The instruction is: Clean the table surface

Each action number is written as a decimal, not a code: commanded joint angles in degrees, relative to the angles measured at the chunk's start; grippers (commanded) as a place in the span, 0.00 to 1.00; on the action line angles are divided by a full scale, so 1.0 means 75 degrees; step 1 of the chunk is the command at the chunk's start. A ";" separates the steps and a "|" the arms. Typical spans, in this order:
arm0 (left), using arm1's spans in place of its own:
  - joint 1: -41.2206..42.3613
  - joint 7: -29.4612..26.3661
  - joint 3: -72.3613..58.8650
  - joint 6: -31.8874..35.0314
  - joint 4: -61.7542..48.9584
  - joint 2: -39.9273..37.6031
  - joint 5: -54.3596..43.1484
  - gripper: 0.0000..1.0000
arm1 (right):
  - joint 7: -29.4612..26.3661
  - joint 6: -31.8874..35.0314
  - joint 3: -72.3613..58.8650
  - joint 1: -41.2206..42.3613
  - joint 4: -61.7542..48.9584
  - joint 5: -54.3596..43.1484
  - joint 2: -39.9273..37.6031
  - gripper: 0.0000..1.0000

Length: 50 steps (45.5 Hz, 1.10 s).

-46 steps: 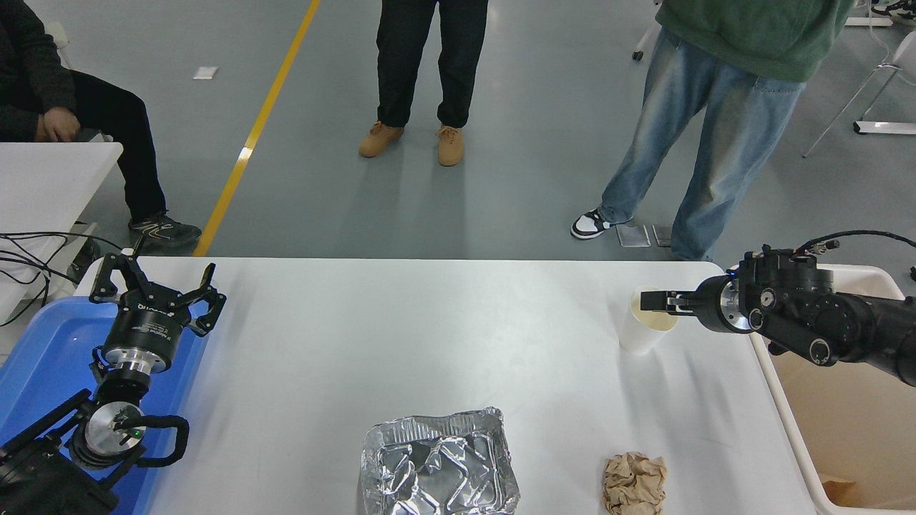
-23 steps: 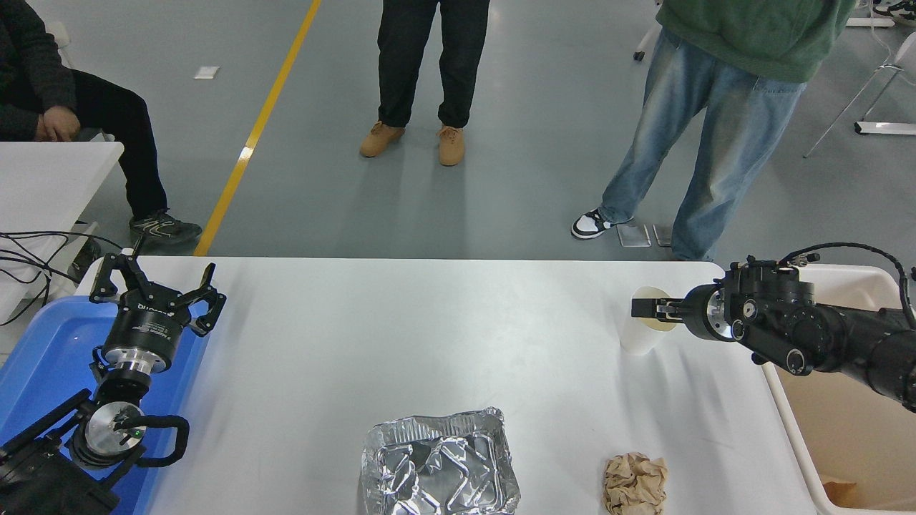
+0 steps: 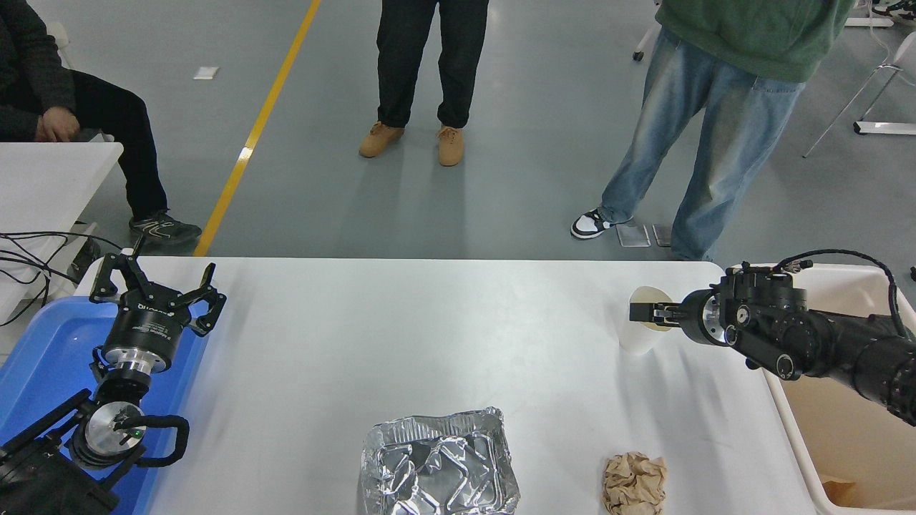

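The white table surface (image 3: 393,336) fills the middle of the view. A white paper cup (image 3: 639,330) stands near its far right corner. My right gripper (image 3: 639,312) comes in from the right edge, and its fingers are pinched on the cup's rim. A crumpled foil tray (image 3: 438,465) lies at the front middle. A crumpled brown paper ball (image 3: 634,483) lies to its right. My left gripper (image 3: 154,295) is open and parked at the lower left over the blue tray (image 3: 43,350).
A cream bin (image 3: 788,422) stands against the table's right edge, with a brown scrap inside. Two people stand beyond the far edge, and one sits at the upper left by a smaller white table (image 3: 50,179). Cables hang at the left.
My right arm has drawn a little to the left and stretched out lower, and the cup has stayed in place. The left arm has not moved.
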 commanded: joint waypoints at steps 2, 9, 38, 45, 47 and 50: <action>0.0000 0.0000 0.0000 0.0000 0.0000 0.0000 -0.0008 0.99 | 0.0011 -0.0061 0.0000 -0.0035 -0.0068 0.0000 0.0017 0.99; 0.0000 0.0000 0.0000 0.0000 0.0000 0.0000 -0.0008 0.99 | 0.0011 -0.0120 0.0000 -0.0035 -0.0080 0.0000 0.0017 0.98; 0.0000 0.0000 0.0000 0.0000 0.0000 0.0000 0.0004 0.99 | 0.0058 -0.0143 -0.0175 -0.0117 -0.0092 0.0000 0.0087 0.75; 0.0000 0.0000 0.0000 0.0000 0.0000 0.0000 0.0004 0.99 | 0.0257 -0.0120 -0.0387 -0.0071 -0.0092 0.0012 0.0087 0.46; 0.0000 0.0000 0.0000 0.0000 0.0000 0.0000 0.0004 0.99 | 0.0269 -0.0085 -0.0387 -0.0047 -0.0092 0.0035 0.0087 0.29; 0.0000 0.0000 0.0000 0.0000 0.0000 0.0000 0.0004 0.99 | 0.0327 -0.0038 -0.0387 -0.0024 -0.0080 0.0059 0.0087 0.04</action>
